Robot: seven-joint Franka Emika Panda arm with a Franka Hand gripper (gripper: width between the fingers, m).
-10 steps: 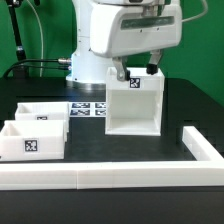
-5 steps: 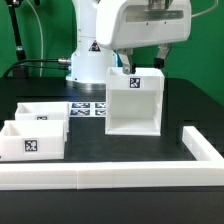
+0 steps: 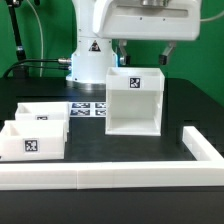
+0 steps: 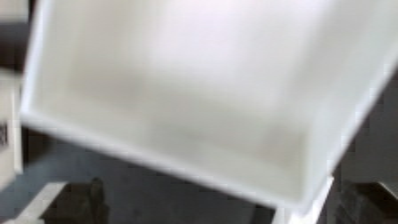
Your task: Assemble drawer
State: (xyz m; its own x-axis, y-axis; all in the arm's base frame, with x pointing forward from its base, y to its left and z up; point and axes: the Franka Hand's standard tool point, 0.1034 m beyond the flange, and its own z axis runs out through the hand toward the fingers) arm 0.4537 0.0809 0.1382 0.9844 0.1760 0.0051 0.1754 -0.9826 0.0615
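Observation:
The white box shell stands upright on the black table with its open side toward the camera and a tag on its top front edge. My gripper hangs just above the box's top, open and empty, with both fingers off toward one edge. In the wrist view the box's top fills the frame, blurred, and my dark fingertips show at the edge. Two small white trays with tags sit at the exterior view's left, apart from the box.
The marker board lies flat between the trays and the box. The long low white border rail runs along the front and turns up the exterior view's right side. The robot base stands behind the box.
My gripper has moved a little, mostly level, and turned. The box has stayed upright in place. The trays have not moved.

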